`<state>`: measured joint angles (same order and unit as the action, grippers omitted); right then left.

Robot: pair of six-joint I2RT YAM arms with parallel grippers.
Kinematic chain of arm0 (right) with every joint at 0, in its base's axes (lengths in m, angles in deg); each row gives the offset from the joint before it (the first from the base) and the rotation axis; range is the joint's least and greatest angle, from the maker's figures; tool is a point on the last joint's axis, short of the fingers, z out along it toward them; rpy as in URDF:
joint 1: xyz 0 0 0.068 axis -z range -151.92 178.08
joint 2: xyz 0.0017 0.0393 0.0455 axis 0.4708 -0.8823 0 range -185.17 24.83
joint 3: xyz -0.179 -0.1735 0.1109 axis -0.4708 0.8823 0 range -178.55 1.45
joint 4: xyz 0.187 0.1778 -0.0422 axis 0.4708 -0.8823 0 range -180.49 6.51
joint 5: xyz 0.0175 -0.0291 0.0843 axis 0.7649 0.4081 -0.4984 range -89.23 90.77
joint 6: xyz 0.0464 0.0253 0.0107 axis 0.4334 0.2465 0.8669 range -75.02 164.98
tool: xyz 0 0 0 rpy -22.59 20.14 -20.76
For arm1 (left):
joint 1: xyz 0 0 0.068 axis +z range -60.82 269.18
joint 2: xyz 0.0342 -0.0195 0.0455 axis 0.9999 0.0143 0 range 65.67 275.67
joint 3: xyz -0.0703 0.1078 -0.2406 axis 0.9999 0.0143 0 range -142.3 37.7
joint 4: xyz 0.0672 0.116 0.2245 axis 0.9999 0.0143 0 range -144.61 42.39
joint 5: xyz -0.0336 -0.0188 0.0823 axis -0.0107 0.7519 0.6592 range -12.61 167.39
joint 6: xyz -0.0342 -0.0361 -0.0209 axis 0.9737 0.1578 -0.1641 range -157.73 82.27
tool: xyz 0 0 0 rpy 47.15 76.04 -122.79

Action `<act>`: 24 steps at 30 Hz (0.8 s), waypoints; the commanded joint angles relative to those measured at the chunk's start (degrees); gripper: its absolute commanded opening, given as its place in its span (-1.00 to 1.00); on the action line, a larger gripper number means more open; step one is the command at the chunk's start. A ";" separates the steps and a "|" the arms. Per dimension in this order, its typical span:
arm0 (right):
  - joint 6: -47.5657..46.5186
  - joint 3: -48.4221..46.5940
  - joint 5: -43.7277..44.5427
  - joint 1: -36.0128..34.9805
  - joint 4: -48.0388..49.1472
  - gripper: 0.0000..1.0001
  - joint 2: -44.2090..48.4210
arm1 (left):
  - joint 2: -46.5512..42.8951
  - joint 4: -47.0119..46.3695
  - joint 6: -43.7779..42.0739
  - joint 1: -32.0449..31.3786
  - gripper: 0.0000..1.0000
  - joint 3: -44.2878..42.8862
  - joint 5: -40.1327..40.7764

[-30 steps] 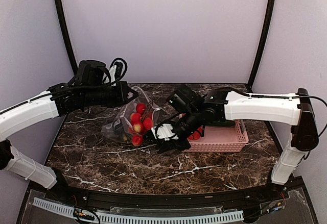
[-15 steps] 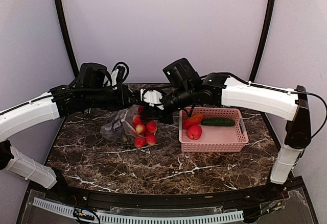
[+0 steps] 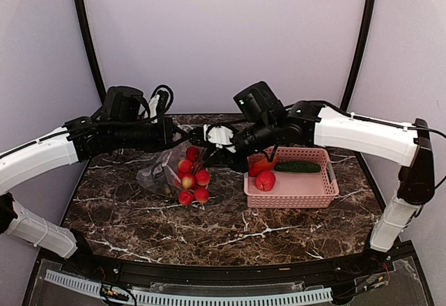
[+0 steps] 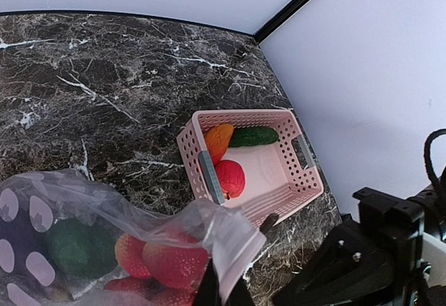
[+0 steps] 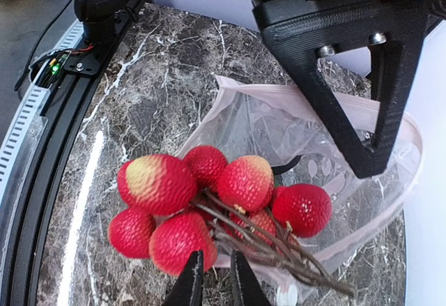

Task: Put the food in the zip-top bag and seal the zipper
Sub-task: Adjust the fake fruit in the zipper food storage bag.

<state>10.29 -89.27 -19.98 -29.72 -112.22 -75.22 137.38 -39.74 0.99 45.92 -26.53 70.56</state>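
My left gripper [image 4: 223,293] is shut on the whitish zipper [image 4: 240,240] edge of the clear spotted zip-top bag [image 3: 157,173], holding its mouth up above the table. A green pepper [image 4: 77,247] lies inside. My right gripper [image 5: 212,274] hovers at the bag's mouth, jaws almost together at the stems of a red berry cluster [image 5: 240,180]. The cluster [image 3: 193,180] is below it against the bag. More food lies in the pink basket [image 3: 327,187]: a cucumber [image 3: 297,167], an orange-red piece [image 3: 263,164] and a red round piece [image 3: 265,180].
The basket stands on the dark marble table right of the bag, close under my right forearm. My two wrists nearly meet above the bag. Black frame posts and pale walls close in the back and sides.
My right gripper has risen from low beside the basket to the bag's mouth, and the berry cluster is now under it. The left arm has stayed holding the bag.
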 commanded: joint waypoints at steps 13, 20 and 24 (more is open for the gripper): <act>-12.37 10.82 -4.55 -3.30 -4.80 -0.77 0.81 | -0.40 -0.09 0.31 0.24 -0.98 -0.36 -0.04; -10.04 10.09 -5.75 -5.00 1.89 -0.64 -1.33 | -0.06 -0.29 1.05 0.24 -0.98 -0.42 -0.27; -5.49 7.43 -3.69 -4.97 7.10 -0.65 -2.86 | 0.30 -0.29 1.37 0.24 -0.98 -0.38 -0.54</act>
<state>0.32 -78.50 -24.88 -34.15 -112.70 -76.44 137.75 -39.69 1.64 45.92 -26.53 70.54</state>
